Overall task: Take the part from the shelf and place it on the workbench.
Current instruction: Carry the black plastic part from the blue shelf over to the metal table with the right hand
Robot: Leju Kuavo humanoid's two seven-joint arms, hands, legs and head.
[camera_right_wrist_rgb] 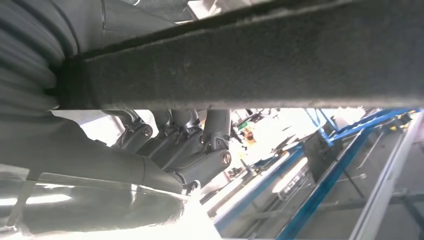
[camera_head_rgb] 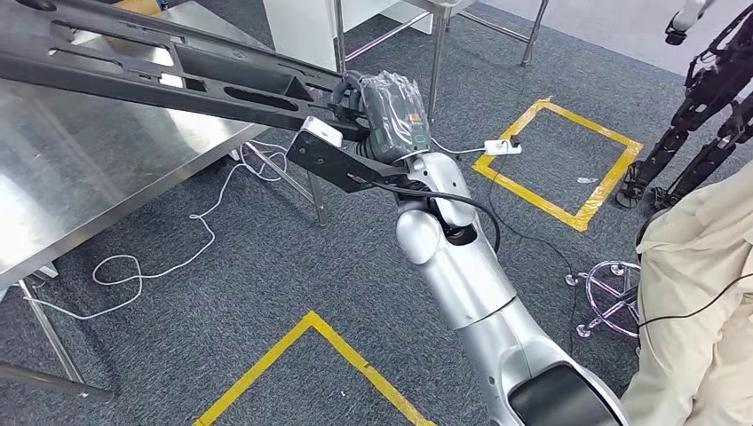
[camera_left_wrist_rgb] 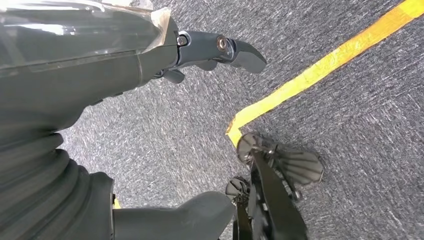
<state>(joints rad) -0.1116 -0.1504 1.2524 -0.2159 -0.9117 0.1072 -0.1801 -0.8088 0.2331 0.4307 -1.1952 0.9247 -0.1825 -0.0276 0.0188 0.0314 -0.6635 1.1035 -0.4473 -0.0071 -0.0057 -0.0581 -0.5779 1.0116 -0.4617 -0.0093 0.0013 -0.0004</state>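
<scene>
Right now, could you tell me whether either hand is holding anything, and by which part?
The right hand grips the long black part near its end, above the workbench. The left hand holds nothing.

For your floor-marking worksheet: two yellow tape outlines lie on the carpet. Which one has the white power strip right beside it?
The far outline, beyond the right hand: the white power strip lies at its corner. The near outline, by the workbench, has bare carpet around it.

left hand over carpet, yellow tape
</scene>
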